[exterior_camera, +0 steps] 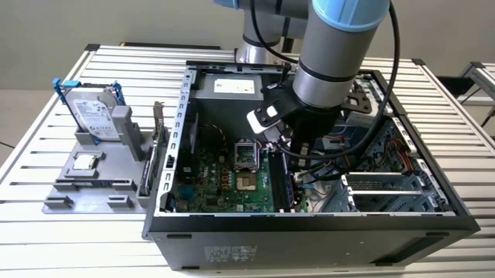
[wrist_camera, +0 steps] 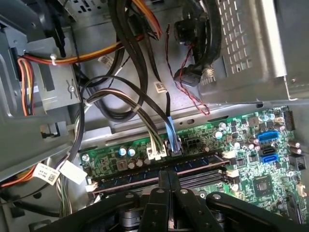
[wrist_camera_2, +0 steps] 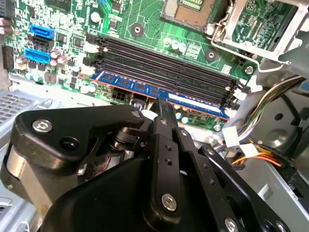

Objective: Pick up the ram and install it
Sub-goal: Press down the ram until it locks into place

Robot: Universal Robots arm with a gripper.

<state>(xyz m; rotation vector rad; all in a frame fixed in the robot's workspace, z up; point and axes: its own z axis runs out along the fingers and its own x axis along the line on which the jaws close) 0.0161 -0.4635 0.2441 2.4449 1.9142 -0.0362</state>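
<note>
Ram [wrist_camera_2: 159, 93], the blue stick with dark chips, lies along the outermost of the motherboard's black slots [wrist_camera_2: 164, 63], on the side away from the processor socket [wrist_camera_2: 193, 9]. It looks set into that slot, though whether it is pressed fully home I cannot tell. The claw [wrist_camera_2: 161, 104] stands directly over its middle, fingers drawn together into one narrow blade whose tip meets the stick's upper edge; in my judgement it is clenched on nothing and pushes down, since a closed tip spreads force along the thin edge.

Taking the computer case [exterior_camera: 166, 168] as landmark and going from the exterior view's left: well to the left of the case, on the slatted worktop [exterior_camera: 46, 249], a grey fixture tray [exterior_camera: 85, 194] keeps parts upright and apart for easy picking. It holds a silver hard drive [exterior_camera: 94, 116] in blue brackets, standing on edge, and a small square processor chip [exterior_camera: 83, 163] lying flat. Inside the case lies the green motherboard [exterior_camera: 220, 179], with the arm [exterior_camera: 328, 63] reaching down at the case's middle. Toward the case's right side sit bundled cables [exterior_camera: 332, 168] and metal drive bays [exterior_camera: 386, 188].
</note>
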